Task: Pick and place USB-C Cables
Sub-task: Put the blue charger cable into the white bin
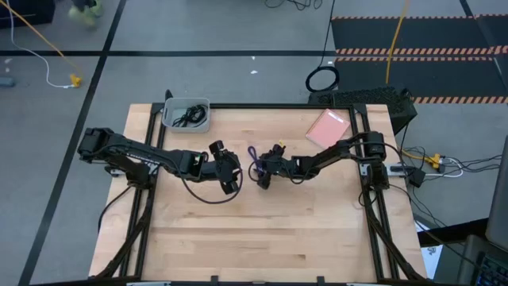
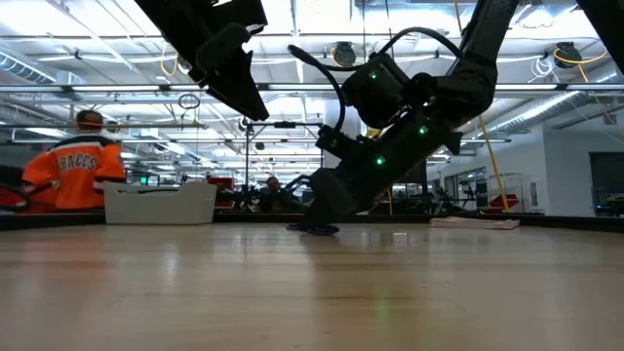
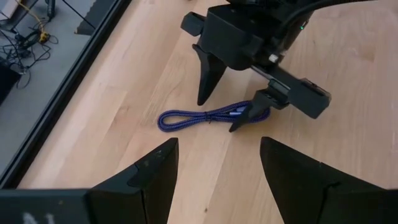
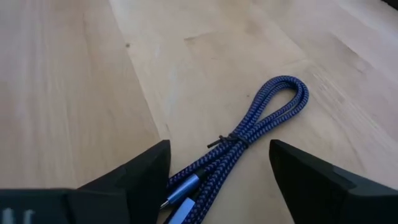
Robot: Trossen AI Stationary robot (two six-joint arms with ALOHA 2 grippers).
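Observation:
The blue-purple cable (image 3: pixel 198 117) (image 4: pixel 261 118) lies flat on the wooden table near its middle (image 1: pixel 254 159), folded into a narrow loop and tied at the waist. My right gripper (image 4: pixel 217 180) (image 3: pixel 224 106) (image 1: pixel 260 173) is open and down at the table (image 2: pixel 317 222), one finger on each side of the cable's connector end. My left gripper (image 3: pixel 217 168) (image 1: pixel 232 176) is open, raised above the table just left of the cable. Two black cables (image 1: pixel 189 116) lie in the grey tray (image 1: pixel 171 121).
The grey tray (image 2: pixel 161 203) stands at the table's far left corner. A pink flat pad (image 1: pixel 327 127) lies near the far right edge. A person in an orange shirt (image 2: pixel 73 168) is in the room behind. Bare wood stretches toward the near edge.

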